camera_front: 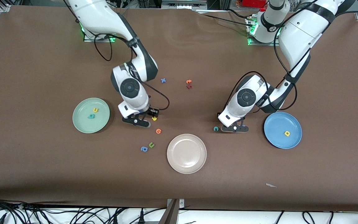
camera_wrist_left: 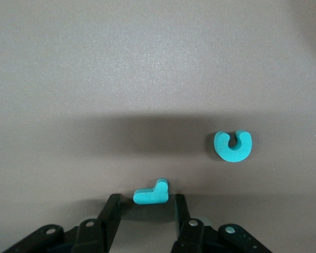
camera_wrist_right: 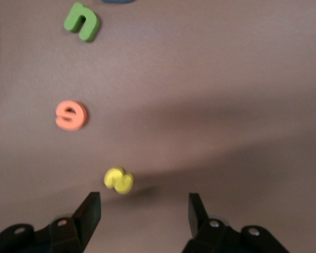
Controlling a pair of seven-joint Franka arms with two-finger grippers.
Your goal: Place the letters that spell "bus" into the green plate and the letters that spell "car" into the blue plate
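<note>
The green plate (camera_front: 82,124) holds a yellow "u" (camera_front: 95,109) and a teal "b" (camera_front: 91,116). On the blue plate (camera_front: 278,141) lies a yellow "a" (camera_front: 287,133). My left gripper (camera_front: 235,128) is low at the table between the cream plate and the blue plate. In the left wrist view that left gripper (camera_wrist_left: 146,208) is open, its fingertips either side of the teal "r" (camera_wrist_left: 151,194) with a little gap on each side. The teal "c" (camera_wrist_left: 233,146) lies close by (camera_front: 216,128). My right gripper (camera_wrist_right: 144,208) stands open by the green plate, with the yellow "s" (camera_wrist_right: 119,180) just off its tips (camera_front: 154,118).
A cream plate (camera_front: 186,153) sits nearest the front camera. An orange letter (camera_front: 158,131), an olive "u" (camera_front: 151,145) and a blue "a" (camera_front: 144,149) lie between it and the right gripper. A blue cross-shaped letter (camera_front: 163,80) and two red-orange letters (camera_front: 189,84) lie farther back.
</note>
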